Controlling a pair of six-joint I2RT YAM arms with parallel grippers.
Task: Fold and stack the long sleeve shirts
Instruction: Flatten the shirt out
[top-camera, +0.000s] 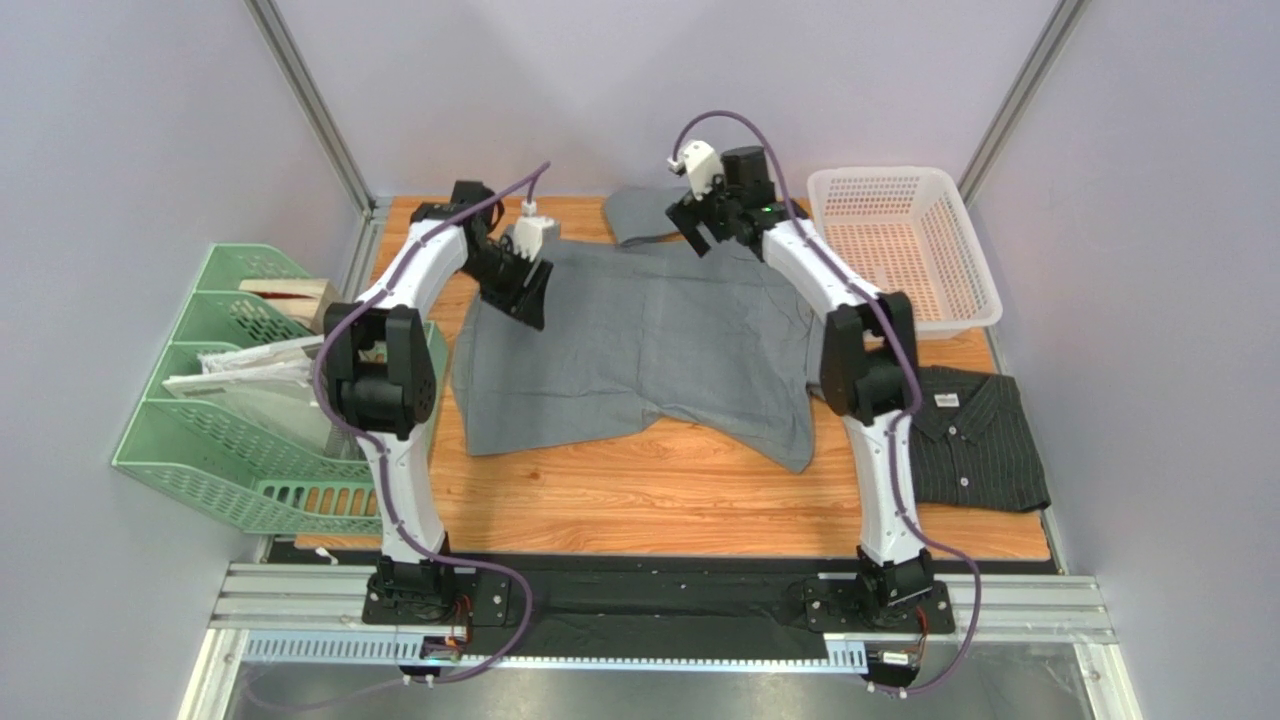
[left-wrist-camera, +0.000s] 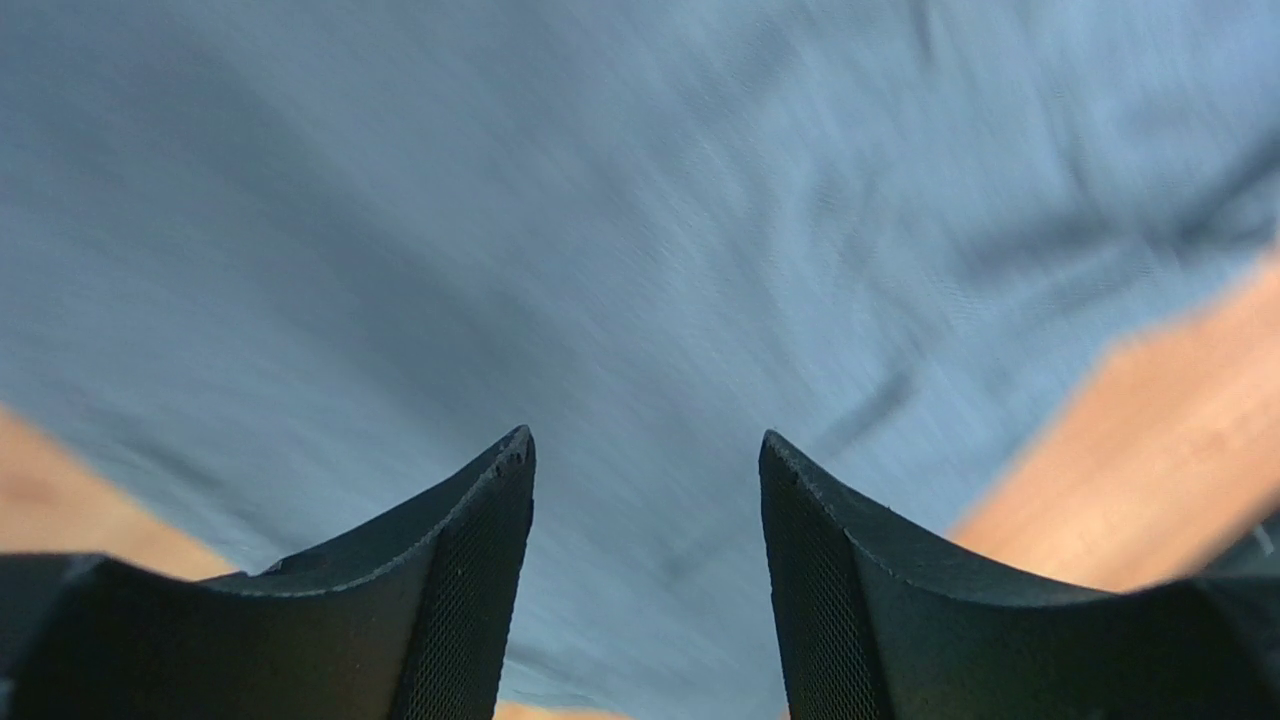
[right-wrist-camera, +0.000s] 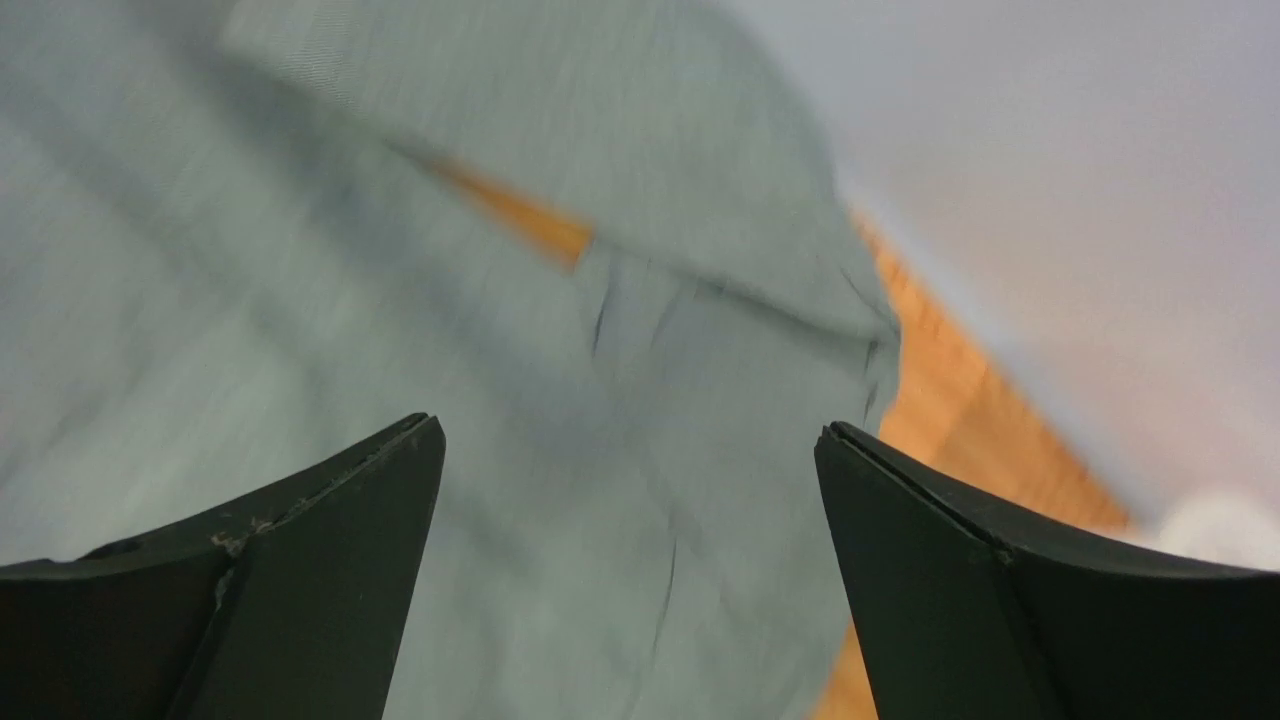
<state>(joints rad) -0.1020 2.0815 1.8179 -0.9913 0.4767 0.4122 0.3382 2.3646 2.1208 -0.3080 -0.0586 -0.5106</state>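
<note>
Hovering above the spread grey shirt (top-camera: 646, 353) with left jaws partly open, empty. Likewise with right jaws, wider, empty.

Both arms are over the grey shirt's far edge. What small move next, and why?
Probably move the right gripper and close it. It and the left gripper hover open, holding nothing; the shirt lies spread out, unfolded, while the pinstriped shirt is folded.

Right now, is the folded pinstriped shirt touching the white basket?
Apart. The top external view shows a strip of bare wooden table between the pinstriped shirt and the near rim of the white basket.
</note>
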